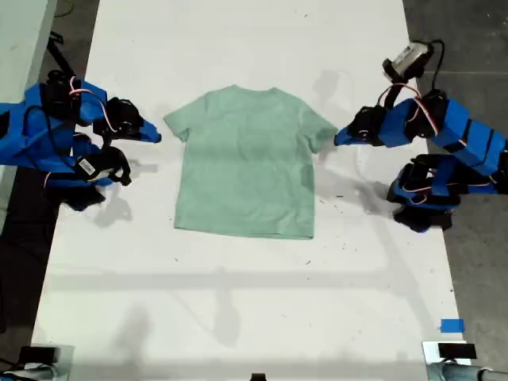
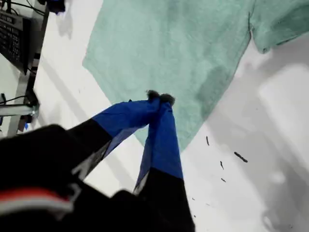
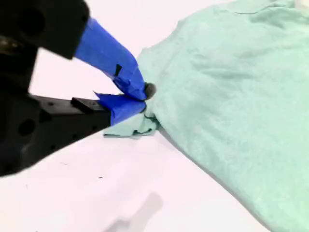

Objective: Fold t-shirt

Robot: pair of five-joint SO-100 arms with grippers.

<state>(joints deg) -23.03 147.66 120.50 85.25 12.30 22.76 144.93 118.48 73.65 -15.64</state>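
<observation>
The pale mint-green t-shirt (image 1: 246,163) lies flat and spread out on the white table (image 1: 238,317), neck toward the far edge. My first gripper (image 1: 338,137) is the one at the exterior view's right. It hovers shut beside the shirt's sleeve (image 1: 321,127), and its fingertips (image 2: 160,98) meet above the cloth with nothing between them. My second gripper (image 1: 156,137), at the exterior view's left, is shut with its fingertips (image 3: 145,92) at the edge of the other sleeve (image 3: 137,126), which is slightly bunched beneath the lower jaw. No cloth shows between its jaws.
Small black marks (image 1: 339,195) dot the table beside the shirt on the exterior view's right. A blue tape square (image 1: 452,325) sits near the front corner at the exterior view's right. Dark floor borders the table on both sides.
</observation>
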